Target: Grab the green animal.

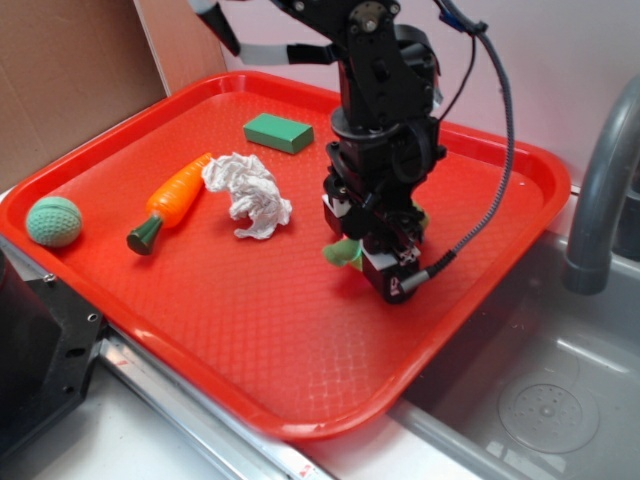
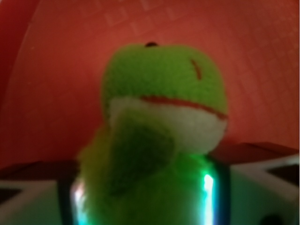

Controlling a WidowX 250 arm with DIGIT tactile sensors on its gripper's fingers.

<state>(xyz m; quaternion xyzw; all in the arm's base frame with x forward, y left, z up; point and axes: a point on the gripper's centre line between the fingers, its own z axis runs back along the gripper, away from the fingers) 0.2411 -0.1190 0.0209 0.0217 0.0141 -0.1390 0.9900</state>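
the green animal point(image 2: 161, 89) is a fuzzy plush frog with a bright green head, a red mouth line over a white chin and a darker green limb, sitting on the red tray point(image 1: 250, 330).

I see a red tray point(image 1: 250, 370) carrying everything. A teal ball point(image 1: 53, 221) sits at its left edge. A toy carrot point(image 1: 172, 201) lies toward the left, its tip touching a crumpled white paper point(image 1: 249, 195) near the middle. A green block point(image 1: 278, 132) lies near the far edge. The frog point(image 1: 343, 252) sits right of centre.
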